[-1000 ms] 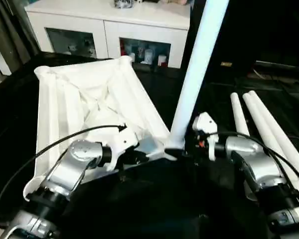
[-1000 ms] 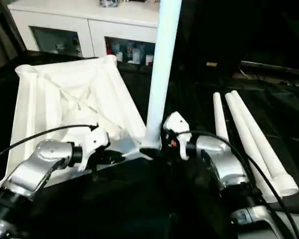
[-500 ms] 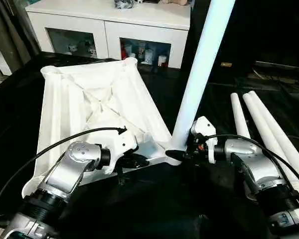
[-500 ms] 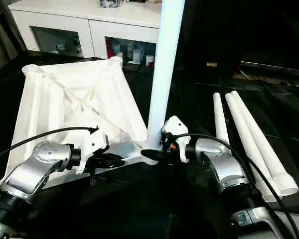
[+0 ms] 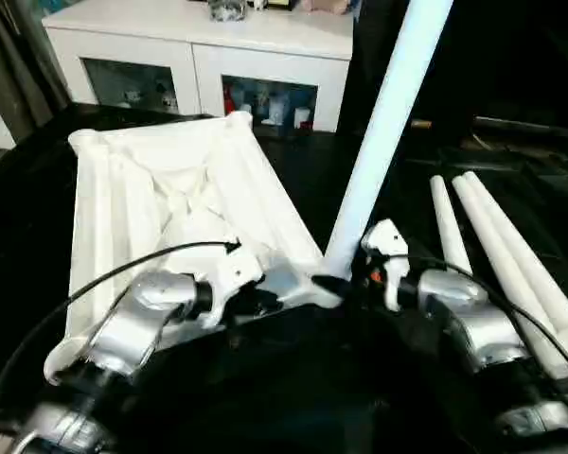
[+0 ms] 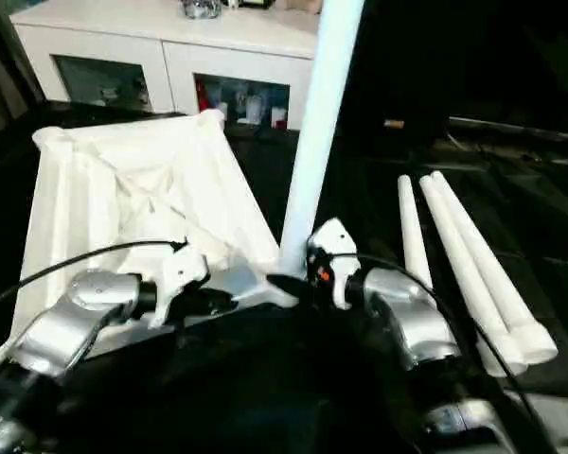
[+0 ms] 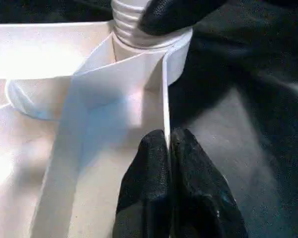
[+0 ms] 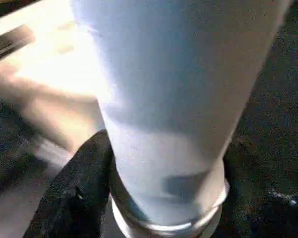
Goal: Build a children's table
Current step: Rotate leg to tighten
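The children's table lies in parts on a black surface. Its white tabletop (image 5: 170, 189) rests upside down, ribbed side up. One white leg (image 5: 379, 142) stands upright in the near right corner socket (image 7: 154, 54), leaning slightly right, with its threaded end at the socket's mouth. My left gripper (image 7: 168, 144) is shut on the tabletop's thin rim wall just beside that socket. My right gripper (image 5: 336, 284) sits at the leg's base, and its black fingers (image 8: 84, 183) press against the leg (image 8: 174, 99) from both sides.
Three more white legs (image 5: 492, 255) lie side by side on the black surface to the right. A white glass-doored cabinet (image 5: 199, 47) stands behind the tabletop. Black cables loop over both silver forearms.
My right gripper's fingers have closed in on the base of the upright leg. The left gripper keeps its hold on the rim. The head camera has shifted slightly.
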`<state>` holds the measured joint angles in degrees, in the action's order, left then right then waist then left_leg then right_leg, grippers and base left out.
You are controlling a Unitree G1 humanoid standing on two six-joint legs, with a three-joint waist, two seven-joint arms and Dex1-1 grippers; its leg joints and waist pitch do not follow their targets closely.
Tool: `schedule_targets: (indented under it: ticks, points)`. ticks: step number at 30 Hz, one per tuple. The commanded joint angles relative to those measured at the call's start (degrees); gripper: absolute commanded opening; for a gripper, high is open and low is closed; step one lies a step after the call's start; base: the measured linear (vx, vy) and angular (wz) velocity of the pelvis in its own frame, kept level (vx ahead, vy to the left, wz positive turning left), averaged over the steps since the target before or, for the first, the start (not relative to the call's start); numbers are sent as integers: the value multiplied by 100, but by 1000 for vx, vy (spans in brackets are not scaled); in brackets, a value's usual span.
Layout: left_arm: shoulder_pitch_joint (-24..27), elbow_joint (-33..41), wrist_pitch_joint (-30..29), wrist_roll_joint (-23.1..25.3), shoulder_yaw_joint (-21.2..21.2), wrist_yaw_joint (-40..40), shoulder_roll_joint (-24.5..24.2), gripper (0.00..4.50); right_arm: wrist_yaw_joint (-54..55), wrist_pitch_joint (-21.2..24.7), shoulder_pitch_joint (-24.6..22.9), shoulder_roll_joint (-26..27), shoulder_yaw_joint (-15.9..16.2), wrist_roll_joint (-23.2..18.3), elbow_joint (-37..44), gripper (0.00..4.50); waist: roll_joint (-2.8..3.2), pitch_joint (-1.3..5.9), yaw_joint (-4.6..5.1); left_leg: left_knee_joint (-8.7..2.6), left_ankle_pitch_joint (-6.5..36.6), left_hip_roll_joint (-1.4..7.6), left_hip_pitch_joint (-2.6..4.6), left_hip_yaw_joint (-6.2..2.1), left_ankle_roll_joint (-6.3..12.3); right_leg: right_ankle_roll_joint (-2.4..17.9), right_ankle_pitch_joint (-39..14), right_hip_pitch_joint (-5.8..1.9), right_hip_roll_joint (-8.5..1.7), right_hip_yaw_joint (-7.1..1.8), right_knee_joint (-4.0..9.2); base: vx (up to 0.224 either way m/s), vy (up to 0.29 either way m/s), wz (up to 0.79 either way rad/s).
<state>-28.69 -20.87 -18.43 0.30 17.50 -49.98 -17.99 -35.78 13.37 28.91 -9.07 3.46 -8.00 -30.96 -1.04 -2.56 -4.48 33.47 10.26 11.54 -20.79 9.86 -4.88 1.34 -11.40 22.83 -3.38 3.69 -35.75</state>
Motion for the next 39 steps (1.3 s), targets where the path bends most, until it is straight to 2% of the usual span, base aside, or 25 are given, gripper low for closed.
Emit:
schedule_targets:
  ticks: [1,4,9,11,15,17,18,19,22,24,26,27,28,29,30,34,37,38,39]
  points:
    - [-438,-382,-280,51,-275,1094,512,0,1316,281,148,505,-69,119,-782,272,60,294,22,-394,1402,138,96,-54,-205,917,-1910,-250,-469,-284,534,0,0,0]
    - [-628,-597,-406,168,-229,1445,760,0,1894,222,436,821,-140,164,-1268,272,58,301,39,-402,1493,149,92,-66,-233,836,-1894,-239,-469,-293,562,-17,-1,-1]
    - [-640,-604,-294,227,-139,1381,830,0,1960,108,577,961,-202,147,-1437,272,48,318,29,-396,1340,143,55,-55,-100,825,-1454,-267,-451,-294,533,0,0,0]
    - [-648,-666,-215,259,-120,1330,863,0,1961,-20,672,1052,-318,155,-1577,328,41,315,44,-398,1351,138,47,-54,-74,870,-1424,-267,-452,-288,527,0,0,0]
    - [-563,-567,-134,234,-82,1194,767,0,1729,-115,697,1009,-281,131,-1560,360,53,305,50,-409,1487,146,62,-59,-61,845,-1639,-254,-453,-285,557,0,0,0]
    - [-447,-408,-37,193,-46,954,588,0,1284,-110,634,824,-132,95,-1275,360,56,310,65,-412,1495,154,48,-64,-26,847,-1558,-269,-451,-287,550,0,0,0]
    - [-331,-221,116,125,-23,634,387,0,678,-75,492,523,27,49,-833,360,50,309,57,-411,1401,148,35,-69,4,857,-1459,-295,-444,-278,547,0,0,0]
    - [-331,-221,116,125,-23,634,387,0,678,-75,492,523,27,49,-833,360,50,309,57,-411,1401,148,35,-69,4,857,-1459,-295,-444,-278,547,0,0,0]
    - [-212,-46,355,48,1,273,183,0,20,-111,332,162,165,41,-434,360,50,358,41,-367,948,153,-6,-49,149,1025,-741,-324,-441,-286,461,0,0,0]
    - [-55,205,541,-135,8,-191,-35,0,-704,-208,150,-264,322,31,-56,360,77,342,33,-355,842,158,-14,-38,219,1132,-451,-317,-428,-278,433,0,0,0]
    - [3,314,573,-203,16,-355,-118,0,-958,-233,83,-419,382,15,87,360,84,350,21,-349,835,168,-3,-36,253,1196,-360,-318,-431,-277,415,0,0,0]
    - [120,535,653,-319,42,-679,-297,0,-1467,-219,-58,-733,502,-46,402,360,76,356,9,-345,830,169,3,-38,265,1205,-320,-334,-424,-271,415,0,0,0]
    - [141,573,659,-340,47,-733,-328,0,-1554,-218,-80,-788,526,-53,450,360,76,360,-4,-341,755,190,-1,-36,322,1241,-150,-337,-432,-277,390,0,0,0]
    - [176,638,670,-376,54,-826,-380,0,-1702,-217,-118,-883,567,-64,533,360,99,363,-28,-332,711,186,20,-26,366,1281,-37,-320,-419,-277,388,0,0,0]
    - [278,836,662,-536,17,-1067,-480,0,-2075,-187,-200,-1112,659,-101,726,360,92,363,-30,-330,703,188,21,-24,379,1318,6,-318,-418,-276,375,0,0,0]
    - [366,1027,602,-677,-31,-1226,-528,0,-2327,-203,-236,-1215,702,-116,819,360,100,347,-84,-331,745,202,32,-15,380,1383,-110,-306,-428,-276,379,0,0,0]
    - [418,1113,595,-706,-28,-1259,-546,0,-2451,-228,-256,-1199,712,-182,849,360,87,336,-92,-336,832,192,26,-16,320,1324,-353,-312,-438,-280,402,0,0,0]
    - [437,1132,577,-736,-32,-1280,-537,0,-2513,-191,-276,-1194,727,-224,892,336,63,333,-91,-336,842,187,26,-12,309,1294,-426,-309,-435,-281,412,0,0,0]
    - [454,1144,572,-741,-29,-1290,-533,0,-2567,-152,-298,-1194,749,-253,934,336,70,332,-95,-339,834,188,24,-18,303,1279,-457,-314,-440,-281,409,0,0,0]
